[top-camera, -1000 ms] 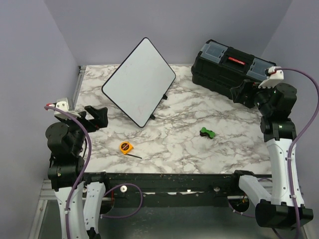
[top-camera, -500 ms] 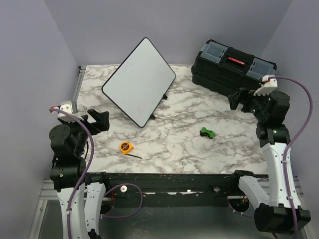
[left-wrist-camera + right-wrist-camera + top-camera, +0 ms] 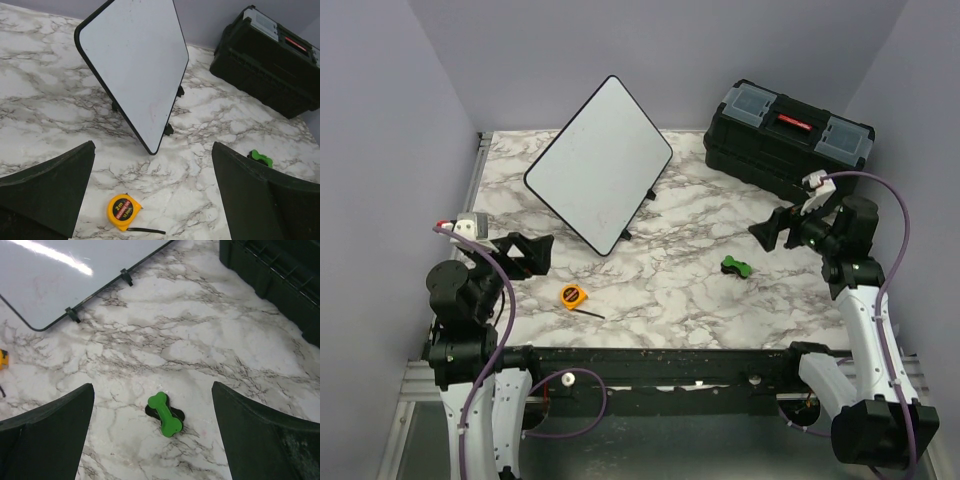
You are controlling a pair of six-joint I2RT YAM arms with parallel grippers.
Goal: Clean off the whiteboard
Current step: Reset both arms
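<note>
Plainly, the whiteboard (image 3: 598,165) stands propped at a tilt in the far-left part of the tabletop (image 3: 700,200), turned so that one rounded corner points up and another points toward the near edge. Its thin black rim frames a white face, which catches a streak of glare in the right wrist view. Small black feet of its stand (image 3: 651,193) show along its lower right edge, resting on the marble.

The left gripper (image 3: 525,253) hovers over the near-left part of the tabletop, short of the board and apart from it. Its jaws are spread wide with only marble between them. The left wrist view looks out between the two dark fingers (image 3: 50,185) at the board's lowest corner and, nearer, at a yellow tape measure (image 3: 573,295) lying flat with a short black strap trailing from it.

The right gripper (image 3: 772,228) hangs above the right side of the tabletop, likewise gaping and grasping nothing. Below it, closer to the near edge, lies a small green bone-shaped piece (image 3: 736,266) on a black pad — the right wrist view has it between that claw's fingers (image 3: 260,435), on the marble and untouched. A black toolbox (image 3: 785,140) with a red handle sits at the far-right corner, well apart from the board.
</note>
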